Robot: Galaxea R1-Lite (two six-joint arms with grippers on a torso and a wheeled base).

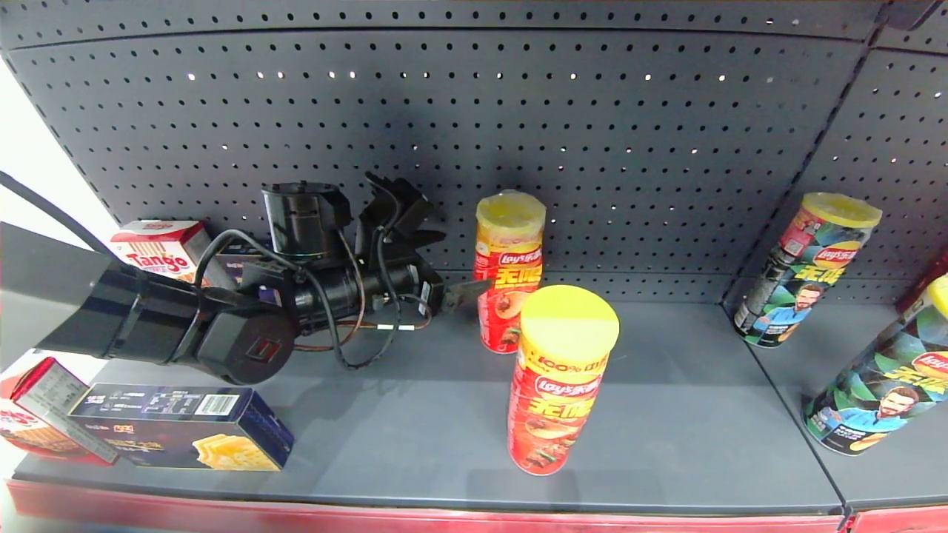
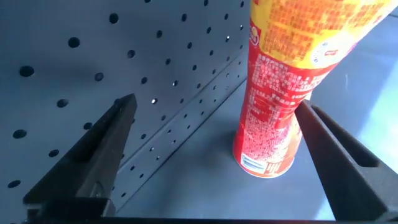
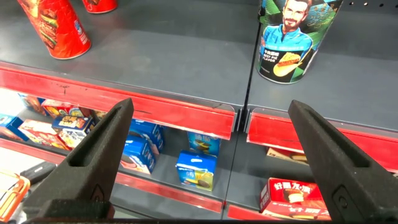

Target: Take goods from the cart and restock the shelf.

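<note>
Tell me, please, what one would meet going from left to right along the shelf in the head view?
red box → dark blue box → left end effector → rear red can → front red can → green can by the back panel → green can at the right edge
</note>
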